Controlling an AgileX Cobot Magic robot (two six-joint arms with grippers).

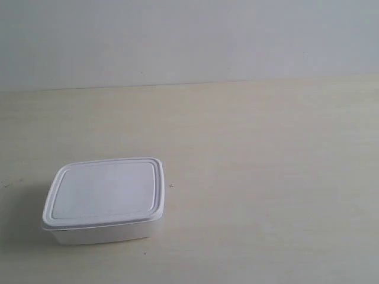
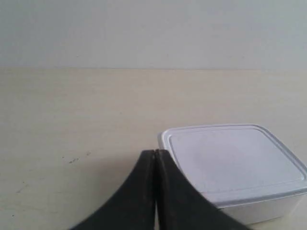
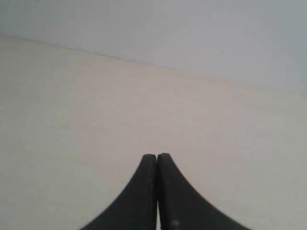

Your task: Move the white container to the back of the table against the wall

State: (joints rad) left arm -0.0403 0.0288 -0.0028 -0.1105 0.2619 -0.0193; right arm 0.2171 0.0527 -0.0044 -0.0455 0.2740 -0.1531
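Note:
The white container point(image 1: 103, 198) rests on the pale wood-grain table point(image 1: 266, 177) near the front left of the exterior view, lid on, well short of the grey-white wall point(image 1: 189, 35). Neither arm shows in the exterior view. In the left wrist view the container point(image 2: 235, 165) lies just beside and slightly beyond my left gripper point(image 2: 155, 151), whose black fingers are pressed together with nothing between them. My right gripper point(image 3: 157, 155) is shut too, over bare table point(image 3: 96, 120), with the wall point(image 3: 192, 33) behind; the container is out of that view.
A few tiny dark marks dot the tabletop point(image 1: 171, 186) near the container. The table's back edge meets the wall along a straight line point(image 1: 189, 84).

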